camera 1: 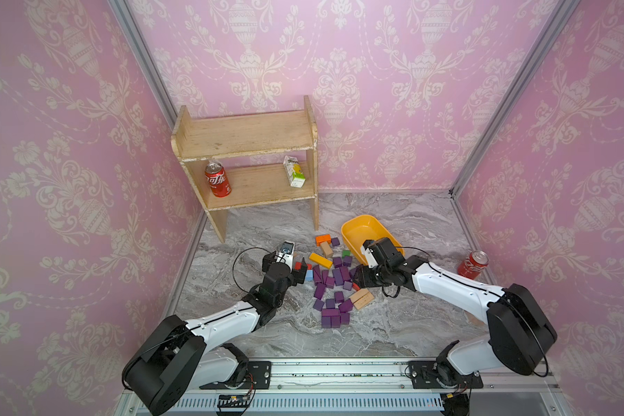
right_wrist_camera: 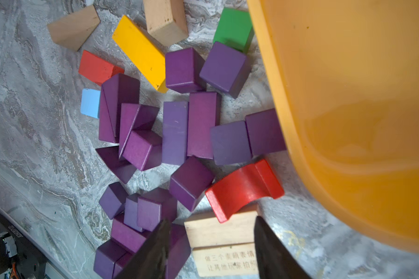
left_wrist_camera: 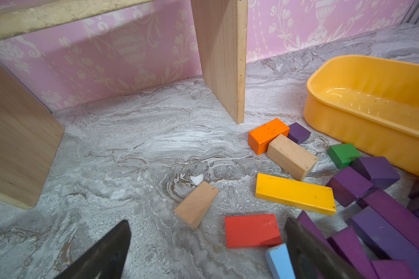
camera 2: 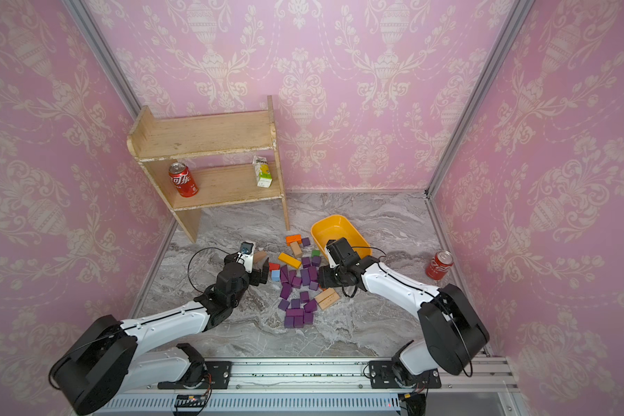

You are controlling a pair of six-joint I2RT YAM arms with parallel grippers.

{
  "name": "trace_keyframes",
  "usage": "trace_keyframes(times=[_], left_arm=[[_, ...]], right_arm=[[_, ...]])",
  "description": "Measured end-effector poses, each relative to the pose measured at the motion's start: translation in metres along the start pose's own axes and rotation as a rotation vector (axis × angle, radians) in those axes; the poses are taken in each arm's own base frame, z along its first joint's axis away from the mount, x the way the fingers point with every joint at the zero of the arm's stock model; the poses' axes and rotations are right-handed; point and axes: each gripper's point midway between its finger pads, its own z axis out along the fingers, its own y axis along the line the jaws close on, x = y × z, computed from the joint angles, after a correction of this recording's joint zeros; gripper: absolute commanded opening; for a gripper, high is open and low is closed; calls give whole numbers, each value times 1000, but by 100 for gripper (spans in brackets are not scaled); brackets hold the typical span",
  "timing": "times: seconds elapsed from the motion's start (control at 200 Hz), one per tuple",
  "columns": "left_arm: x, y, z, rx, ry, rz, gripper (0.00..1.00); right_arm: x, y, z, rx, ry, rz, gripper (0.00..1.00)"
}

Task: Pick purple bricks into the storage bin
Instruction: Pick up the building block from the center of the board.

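Top views, both: yellow-orange oblong plastic storage bin [camera 1: 366, 230] on the grey marble table [camera 1: 393, 324], right of centre, no brick seen inside. Dark purple wooden bricks [camera 1: 337, 275], some two dozen, all loose on the table just beside it among coloured and tan blocks [camera 1: 320, 260]; sorting appears barely begun. Left gripper [left_wrist_camera: 207, 222]: jaws wide, empty. Right gripper [right_wrist_camera: 211, 219]: jaws partly apart, low over the pile, nothing visibly clamped
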Motion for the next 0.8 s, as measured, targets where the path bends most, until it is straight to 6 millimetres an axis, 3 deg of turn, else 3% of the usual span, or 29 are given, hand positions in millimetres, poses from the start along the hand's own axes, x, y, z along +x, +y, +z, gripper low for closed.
trace_keyframes(times=[0.165, 0.435, 0.801], left_arm=[[-1, 0, 0, 1, -5, -2, 99], [0, -1, 1, 1, -4, -1, 99], [4, -1, 2, 0, 6, 3, 99]], right_arm=[[-9, 8, 18, 11, 17, 8, 52], [-16, 1, 28, 78, 24, 6, 47], [3, 18, 28, 98, 73, -56, 48]])
